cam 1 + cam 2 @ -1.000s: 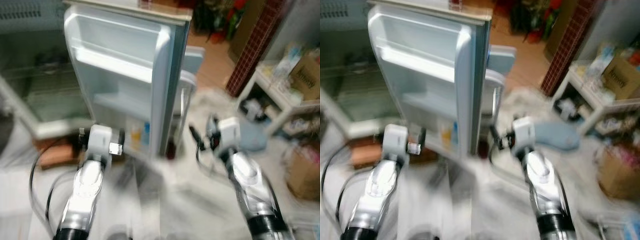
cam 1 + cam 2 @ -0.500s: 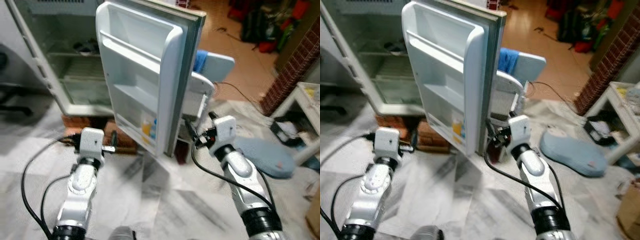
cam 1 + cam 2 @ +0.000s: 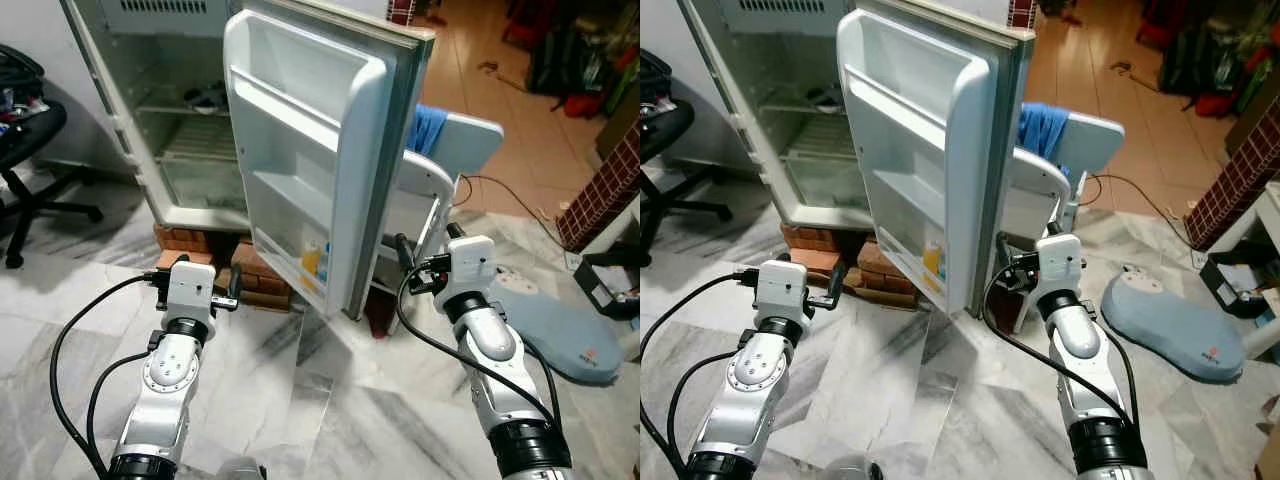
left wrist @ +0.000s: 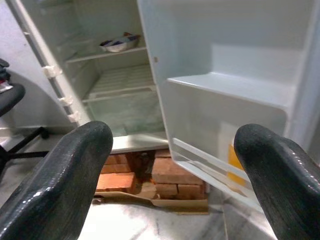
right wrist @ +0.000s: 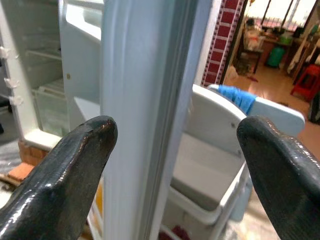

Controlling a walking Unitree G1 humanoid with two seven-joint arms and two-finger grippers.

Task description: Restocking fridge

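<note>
The fridge (image 3: pixel 150 110) stands open at the far left, its wire shelves nearly bare but for a small dish (image 4: pixel 119 43). Its white door (image 3: pixel 310 160) is swung wide toward me; a yellow and a blue item (image 3: pixel 314 262) sit in the low door shelf. My left gripper (image 4: pixel 172 132) is open and empty, held raised, well above the bricks (image 3: pixel 190 240) under the fridge. My right gripper (image 5: pixel 175 125) is open and empty too, close to the door's outer edge (image 5: pixel 145 115), with its fingers (image 3: pixel 402 250) pointing at that edge.
A white plastic chair (image 3: pixel 440 150) with a blue cloth stands just behind the door. A black office chair (image 3: pixel 25 130) is at the far left. A blue-grey pad (image 3: pixel 565 330) lies on the marble floor at right, beside a red brick pillar (image 3: pixel 600 190).
The camera has swung left and the blur has gone, so the fridge's inside is now in view. Both arms keep the same raised pose, grippers still open.
</note>
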